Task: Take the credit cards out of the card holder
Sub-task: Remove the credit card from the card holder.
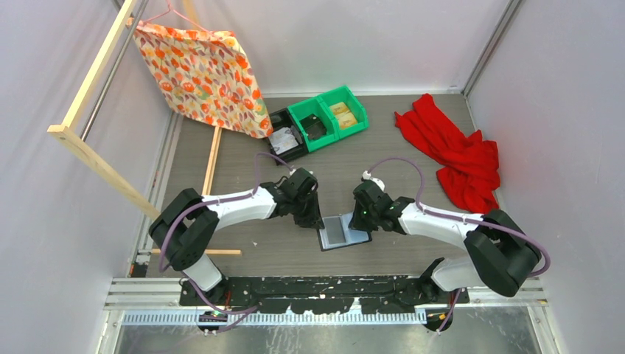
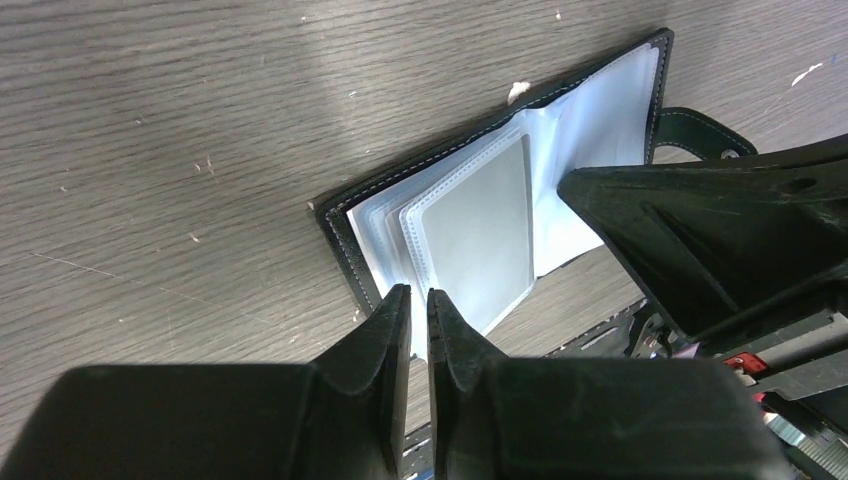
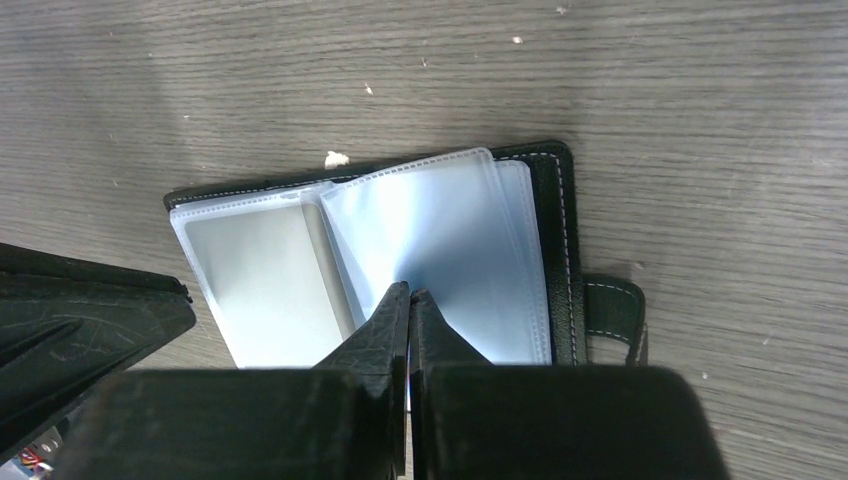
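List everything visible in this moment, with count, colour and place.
card holder: one, black, open on the table between the arms, clear sleeves fanned
credit cards: one seen, pale grey, inside a sleeve; any others cannot be told
green bins: two, far centre, side by side
black bin: one, left of the green ones
red cloth: one, crumpled, far right
patterned cloth: one, orange and white, hanging far left
wooden frame: one, pale, left side
table: one, grey wood grain
left end effector: black, nearly closed on the card holder's corner
right end effector: black, closed, tips on a sleeve
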Controlling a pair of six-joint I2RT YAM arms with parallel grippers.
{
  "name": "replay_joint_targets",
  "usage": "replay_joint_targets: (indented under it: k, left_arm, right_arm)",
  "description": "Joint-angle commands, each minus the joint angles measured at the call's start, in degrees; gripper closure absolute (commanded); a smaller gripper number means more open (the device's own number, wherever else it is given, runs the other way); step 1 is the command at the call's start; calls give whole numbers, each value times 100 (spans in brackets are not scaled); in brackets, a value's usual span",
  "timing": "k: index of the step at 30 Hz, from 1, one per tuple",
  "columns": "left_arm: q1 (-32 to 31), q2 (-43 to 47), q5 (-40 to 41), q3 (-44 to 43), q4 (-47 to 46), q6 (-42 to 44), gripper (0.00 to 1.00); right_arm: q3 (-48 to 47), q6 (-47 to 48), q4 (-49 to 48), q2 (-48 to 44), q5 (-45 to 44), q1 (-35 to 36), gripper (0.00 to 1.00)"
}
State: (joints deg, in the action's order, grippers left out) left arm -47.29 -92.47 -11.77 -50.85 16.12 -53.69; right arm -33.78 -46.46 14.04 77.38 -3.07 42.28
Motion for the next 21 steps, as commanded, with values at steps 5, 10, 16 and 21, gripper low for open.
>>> replay_joint_targets:
  k: [5, 10, 16, 21]
  left_arm:
    - [0, 44, 120, -244, -61, 44, 87]
    - [0, -38, 86, -301, -138, 17, 80]
    - [0, -151, 26, -397, -170, 17, 77]
    - [0, -202, -36, -376, -259, -1, 75]
  right_arm:
    - [249, -49, 46, 216, -168, -33, 99]
    - [283, -57, 44, 192, -159, -44, 99]
    - [293, -54, 47, 156, -159, -51, 99]
    - [302, -54, 55, 133, -159, -49, 99]
